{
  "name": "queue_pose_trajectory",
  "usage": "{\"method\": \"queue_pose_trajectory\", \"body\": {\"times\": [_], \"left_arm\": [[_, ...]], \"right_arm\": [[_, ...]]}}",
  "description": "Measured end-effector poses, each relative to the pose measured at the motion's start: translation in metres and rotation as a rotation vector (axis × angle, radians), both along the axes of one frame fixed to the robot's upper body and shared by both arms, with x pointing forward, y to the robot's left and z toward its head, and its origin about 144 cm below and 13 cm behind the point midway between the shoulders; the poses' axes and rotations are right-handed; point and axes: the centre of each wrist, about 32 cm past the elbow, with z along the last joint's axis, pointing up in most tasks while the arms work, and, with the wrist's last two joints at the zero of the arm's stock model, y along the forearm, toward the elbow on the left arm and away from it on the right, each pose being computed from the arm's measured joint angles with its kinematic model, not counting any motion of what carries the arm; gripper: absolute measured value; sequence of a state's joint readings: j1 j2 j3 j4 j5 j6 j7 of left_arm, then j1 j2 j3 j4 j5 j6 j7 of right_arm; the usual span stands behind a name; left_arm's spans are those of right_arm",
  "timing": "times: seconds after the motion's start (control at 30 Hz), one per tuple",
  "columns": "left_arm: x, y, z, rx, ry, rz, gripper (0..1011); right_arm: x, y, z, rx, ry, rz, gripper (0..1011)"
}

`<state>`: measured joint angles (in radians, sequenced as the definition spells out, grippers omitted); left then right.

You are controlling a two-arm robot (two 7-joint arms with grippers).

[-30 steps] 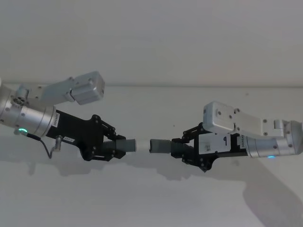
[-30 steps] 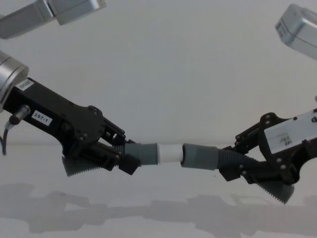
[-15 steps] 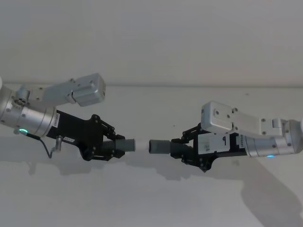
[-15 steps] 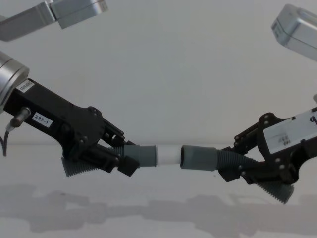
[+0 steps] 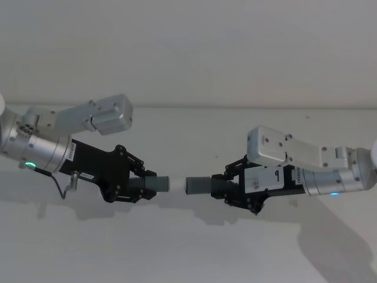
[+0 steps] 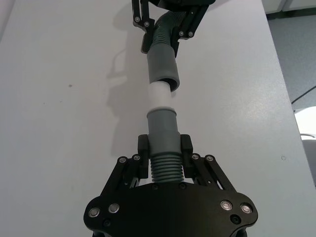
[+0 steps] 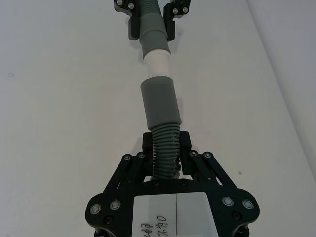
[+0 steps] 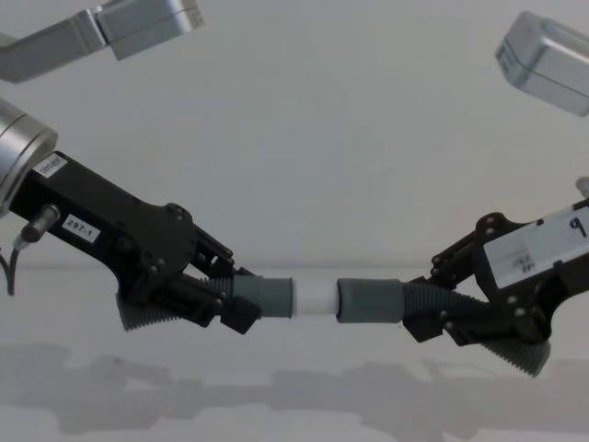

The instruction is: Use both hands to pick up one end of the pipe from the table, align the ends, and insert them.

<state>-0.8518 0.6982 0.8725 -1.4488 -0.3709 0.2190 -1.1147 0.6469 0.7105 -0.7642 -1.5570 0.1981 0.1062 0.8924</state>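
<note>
Left gripper (image 8: 230,304), clamped on the cuff base of the white-tipped pipe piece (image 8: 276,297), holds it above the table (image 5: 188,253). Right gripper (image 8: 433,318), likewise closed on the plain-cuffed pipe piece (image 8: 373,301), faces it from the opposite side. White tip (image 6: 160,96) and open grey cuff (image 6: 162,66) point at each other along one near-horizontal axis; the tip's end appears to sit just at the cuff mouth, whether entered cannot be told. Insertion likely requires straight closure along this shared axis, either arm equally placed.
</note>
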Motion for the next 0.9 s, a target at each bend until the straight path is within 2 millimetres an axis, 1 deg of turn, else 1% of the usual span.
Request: {"method": "queue_pose_trajectory", "body": {"times": [0.9], "left_arm": [[-0.0046,0.0035,-0.0018,0.006,-0.018,0.026,368]], "right_arm": [[0.0027,0.0042,0.0028,-0.013,0.018,0.004,292]]}}
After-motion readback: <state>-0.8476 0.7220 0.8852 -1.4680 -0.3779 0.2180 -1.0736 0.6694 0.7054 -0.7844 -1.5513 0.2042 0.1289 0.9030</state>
